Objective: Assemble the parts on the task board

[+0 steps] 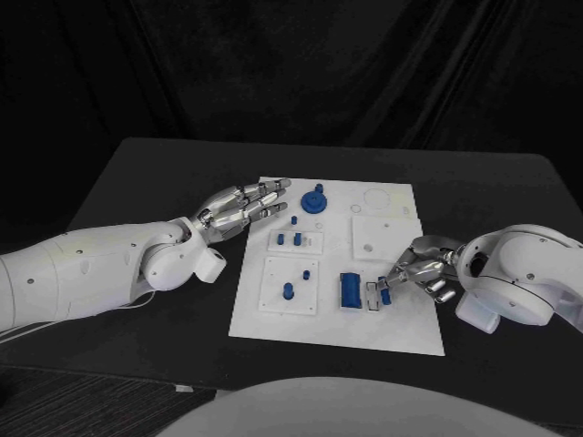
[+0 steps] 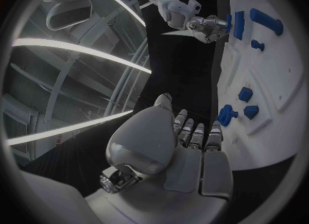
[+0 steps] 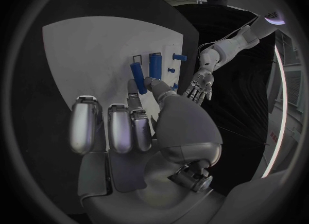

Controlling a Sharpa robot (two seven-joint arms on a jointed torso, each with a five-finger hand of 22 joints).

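Parts (image 1: 351,291): about seven blue, one in right hand (image 1: 416,271).

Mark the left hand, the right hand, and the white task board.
Left hand (image 1: 243,204): head view, palm middle.
Right hand (image 1: 416,269): head view, middle of hand.
White task board (image 1: 404,323): head view, bare near corner.

task board (image 1: 383,330): mid desk (image 1: 148,173) | parts (image 1: 351,290): on board, far to near | left hand (image 1: 243,206): at board's left edge | right hand (image 1: 416,269): at board's right edge, pinching a part (image 1: 385,295)

Blue part (image 1: 385,296) half behind fingers (image 1: 399,275)
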